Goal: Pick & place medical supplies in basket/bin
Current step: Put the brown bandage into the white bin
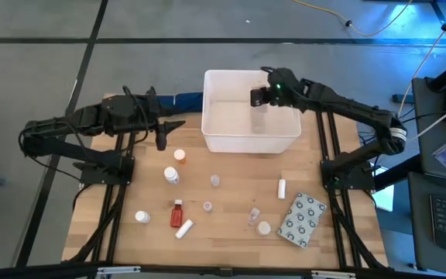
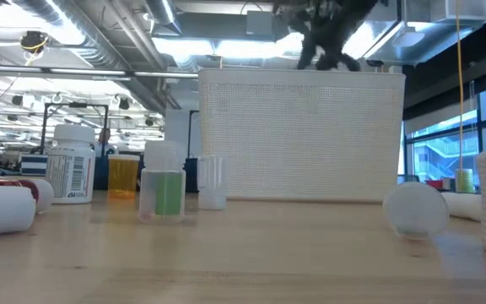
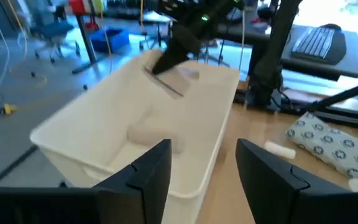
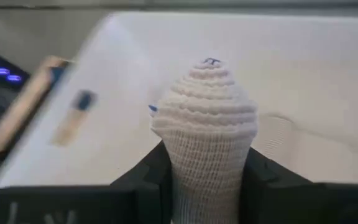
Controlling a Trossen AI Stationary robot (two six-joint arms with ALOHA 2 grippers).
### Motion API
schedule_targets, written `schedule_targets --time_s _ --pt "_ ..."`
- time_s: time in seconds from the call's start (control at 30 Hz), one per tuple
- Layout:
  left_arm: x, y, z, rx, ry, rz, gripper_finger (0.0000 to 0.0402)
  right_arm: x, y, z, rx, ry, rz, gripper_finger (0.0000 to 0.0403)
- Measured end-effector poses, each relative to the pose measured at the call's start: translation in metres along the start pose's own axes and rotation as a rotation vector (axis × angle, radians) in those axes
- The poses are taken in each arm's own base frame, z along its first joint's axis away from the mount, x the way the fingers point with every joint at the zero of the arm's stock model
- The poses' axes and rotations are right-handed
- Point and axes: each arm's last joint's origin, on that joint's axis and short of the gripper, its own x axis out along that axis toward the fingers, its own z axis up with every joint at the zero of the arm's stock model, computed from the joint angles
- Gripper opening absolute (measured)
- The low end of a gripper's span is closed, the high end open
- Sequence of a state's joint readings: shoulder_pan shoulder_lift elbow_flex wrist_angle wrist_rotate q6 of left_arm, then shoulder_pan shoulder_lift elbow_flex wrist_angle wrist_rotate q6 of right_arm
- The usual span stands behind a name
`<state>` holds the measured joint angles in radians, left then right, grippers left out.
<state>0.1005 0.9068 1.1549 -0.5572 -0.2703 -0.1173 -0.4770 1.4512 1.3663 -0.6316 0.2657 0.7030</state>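
Note:
The white bin (image 1: pixel 250 136) stands at the table's far middle. My right gripper (image 1: pixel 259 107) hangs above the bin's inside, shut on a white gauze roll (image 4: pixel 207 124); the roll also shows in the left wrist view (image 3: pixel 182 78). A pale item (image 3: pixel 151 134) lies on the bin's floor. My left gripper (image 1: pixel 161 138) hovers left of the bin, open with nothing between its fingers (image 3: pixel 160 171). Loose on the wood in front of the bin are a white-capped orange bottle (image 1: pixel 180 155), a white bottle (image 1: pixel 172 175), a red bottle (image 1: pixel 177 212), white tubes (image 1: pixel 282 187), small clear cups (image 1: pixel 215 180) and a grey dotted packet (image 1: pixel 303 219). My right gripper pinches the gauze roll between its two fingers (image 4: pixel 145 180), one on each side of the roll's rear part (image 4: pixel 185 177). The fingers slant down over the bin and lie along the roll, whose rounded end sticks out past them. The roll is clear of the bin's floor.
A dark blue cloth (image 1: pixel 186 99) lies at the bin's far left corner. In the low view the bin's wall (image 2: pixel 302 135) stands behind a labelled white bottle (image 2: pixel 74 173), an orange bottle (image 2: pixel 123 176), clear cups (image 2: pixel 163 192) and a white round item (image 2: pixel 416 209).

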Motion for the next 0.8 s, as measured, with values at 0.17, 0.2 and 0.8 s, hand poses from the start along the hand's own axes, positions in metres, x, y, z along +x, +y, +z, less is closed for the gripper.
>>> schedule_targets --time_s 0.17,0.2,0.8 --pt "0.006 -0.001 -0.007 -0.009 0.076 0.009 0.0173 0.034 -0.020 0.000 0.050 0.110 -0.099 0.0104" --pt "0.007 -0.001 -0.008 -0.005 0.089 0.011 0.0173 0.042 -0.022 -0.001 0.050 0.131 -0.109 0.0104" --pt "0.016 -0.003 -0.012 -0.020 0.130 0.016 0.0173 0.144 -0.049 -0.045 0.104 0.378 -0.348 0.0127"
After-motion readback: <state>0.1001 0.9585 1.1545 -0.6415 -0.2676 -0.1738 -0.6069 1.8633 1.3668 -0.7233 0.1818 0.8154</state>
